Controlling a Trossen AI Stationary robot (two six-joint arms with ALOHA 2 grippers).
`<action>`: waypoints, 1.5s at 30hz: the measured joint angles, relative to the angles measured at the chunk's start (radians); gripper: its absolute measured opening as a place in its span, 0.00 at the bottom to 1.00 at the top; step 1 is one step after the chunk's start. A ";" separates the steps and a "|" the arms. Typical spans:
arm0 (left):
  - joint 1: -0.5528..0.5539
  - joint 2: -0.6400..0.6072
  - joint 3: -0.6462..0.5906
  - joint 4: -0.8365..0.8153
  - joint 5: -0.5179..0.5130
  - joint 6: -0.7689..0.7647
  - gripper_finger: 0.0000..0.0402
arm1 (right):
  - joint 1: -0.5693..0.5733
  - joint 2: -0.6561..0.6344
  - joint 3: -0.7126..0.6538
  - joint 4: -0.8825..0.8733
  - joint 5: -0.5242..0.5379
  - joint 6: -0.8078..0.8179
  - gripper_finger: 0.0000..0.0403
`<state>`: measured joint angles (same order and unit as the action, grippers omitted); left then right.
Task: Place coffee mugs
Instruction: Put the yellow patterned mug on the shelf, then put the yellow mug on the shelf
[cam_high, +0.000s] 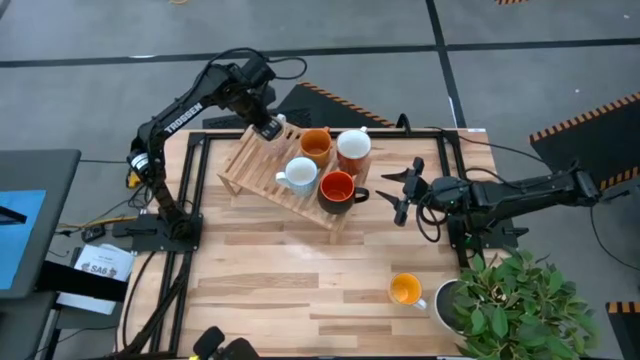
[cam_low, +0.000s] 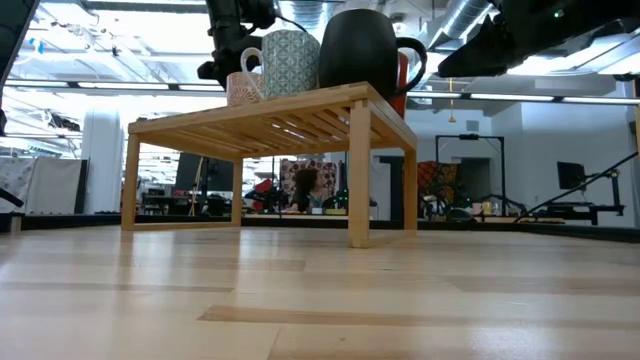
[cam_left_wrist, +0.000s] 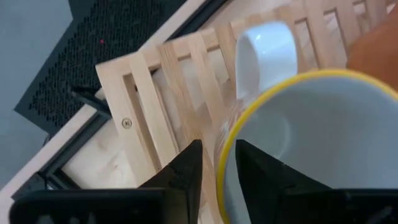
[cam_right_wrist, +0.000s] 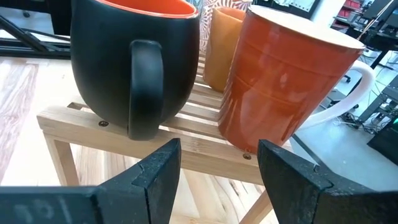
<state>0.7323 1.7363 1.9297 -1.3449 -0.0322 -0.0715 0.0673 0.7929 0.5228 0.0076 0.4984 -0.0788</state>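
A wooden slatted rack (cam_high: 262, 165) stands mid-table and bears a brownish-orange mug (cam_high: 316, 146), a terracotta mug with white inside (cam_high: 353, 150), a pale blue-grey mug (cam_high: 300, 175) and a dark mug with red inside (cam_high: 338, 190). My left gripper (cam_high: 268, 125) is at the rack's far left corner, opening to let go of a cream-white mug with a yellow rim (cam_left_wrist: 311, 130). My right gripper (cam_high: 400, 195) is open and empty just right of the rack, facing the dark mug (cam_right_wrist: 134, 62) and the terracotta mug (cam_right_wrist: 286, 81). A bright orange-yellow mug (cam_high: 405, 290) stands on the table at the near right. My left gripper is releasing the cream-white mug's rim wall (cam_left_wrist: 222, 163), on the side next to the handle (cam_left_wrist: 261, 50). One finger (cam_left_wrist: 264, 171) is inside the mug and one finger (cam_left_wrist: 183, 171) outside. The fingers come from above. The mug (cam_low: 243, 88) is upright, its base at the rack's top.
A white pot with a green leafy plant (cam_high: 515, 300) stands at the near right corner, next to the orange-yellow mug. A black frame (cam_high: 190, 180) runs along the table's left and far sides. The near left of the table shows bare wood (cam_high: 260, 290).
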 joint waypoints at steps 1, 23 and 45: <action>0.000 0.000 0.000 0.008 0.000 0.000 0.21 | 0.000 0.000 0.000 0.000 0.000 0.000 0.59; -0.016 -0.024 0.317 0.020 0.037 0.007 0.34 | 0.000 0.000 0.000 0.000 0.000 0.003 0.59; -0.553 -0.920 -1.267 1.563 0.102 0.069 0.34 | 0.031 0.000 0.000 0.001 -0.003 0.082 0.59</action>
<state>0.1790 0.8167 0.6631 0.2183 0.0696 -0.0022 0.0980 0.7929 0.5228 0.0089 0.4950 0.0032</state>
